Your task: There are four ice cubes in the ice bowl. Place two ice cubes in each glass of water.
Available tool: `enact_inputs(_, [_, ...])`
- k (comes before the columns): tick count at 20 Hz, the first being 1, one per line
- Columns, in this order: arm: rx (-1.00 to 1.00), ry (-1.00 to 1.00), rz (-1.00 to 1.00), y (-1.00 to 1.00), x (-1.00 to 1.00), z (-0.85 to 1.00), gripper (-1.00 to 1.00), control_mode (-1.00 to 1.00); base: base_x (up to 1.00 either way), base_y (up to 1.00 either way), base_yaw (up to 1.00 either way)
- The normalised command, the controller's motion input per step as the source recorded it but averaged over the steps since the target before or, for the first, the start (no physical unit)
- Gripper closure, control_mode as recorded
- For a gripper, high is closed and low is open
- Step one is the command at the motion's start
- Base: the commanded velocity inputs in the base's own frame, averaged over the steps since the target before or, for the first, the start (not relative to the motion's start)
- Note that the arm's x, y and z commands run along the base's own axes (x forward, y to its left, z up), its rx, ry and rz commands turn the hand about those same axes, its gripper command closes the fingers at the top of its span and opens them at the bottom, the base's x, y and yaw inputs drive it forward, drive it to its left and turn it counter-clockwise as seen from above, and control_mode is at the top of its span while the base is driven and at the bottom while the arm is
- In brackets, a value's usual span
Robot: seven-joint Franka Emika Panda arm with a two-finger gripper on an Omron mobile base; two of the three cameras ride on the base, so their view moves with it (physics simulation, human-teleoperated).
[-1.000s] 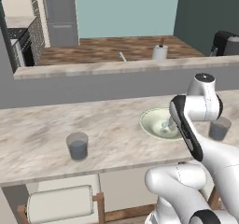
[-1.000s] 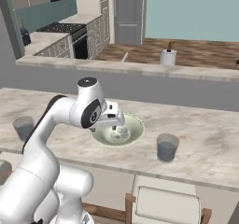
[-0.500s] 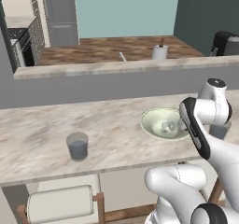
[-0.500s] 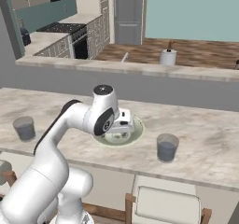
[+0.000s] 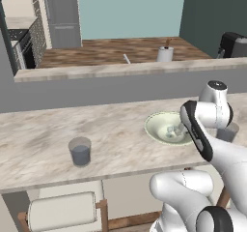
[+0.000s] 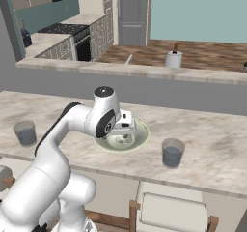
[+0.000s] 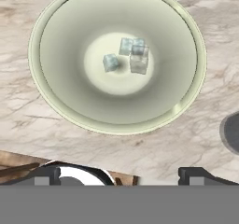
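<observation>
Gripper (image 7: 119, 174) poised above ice bowl (image 7: 51, 94), jaws spread wide, empty; ice cubes (image 7: 130, 57) clustered at bowl centre, ahead of fingertips.

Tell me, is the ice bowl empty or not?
Not empty: the ice bowl holds ice cubes clustered at its centre.

we see a pale cream-green ice bowl (image 7: 51, 83) with a lighter rim, holding translucent whitish-grey ice cubes (image 7: 130, 55). the counter (image 5: 38, 134) is beige marble with grey-brown veins. both glasses (image 5: 80, 152) (image 6: 172, 153) are clear grey with bluish-grey water. the back wall (image 5: 130, 8) is pale teal.
</observation>
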Motion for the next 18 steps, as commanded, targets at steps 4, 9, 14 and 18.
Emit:
enact_inputs(4, [0.00,0.01,0.00,0.14,0.21,-0.06,-1.00,-1.00,0.00,0.00,0.00])
enact_inputs(9, [0.00,0.01,0.00,-0.02,0.12,-0.30,-1.00,-1.00,0.00,0.00,0.00])
enact_inputs(14, [0.00,0.00,0.00,0.00,0.14,-0.20,-1.00,-1.00,0.00,0.00,0.00])
enact_inputs(18, [0.00,0.00,0.00,0.00,0.22,-0.08,-1.00,-1.00,0.00,0.00,0.00])
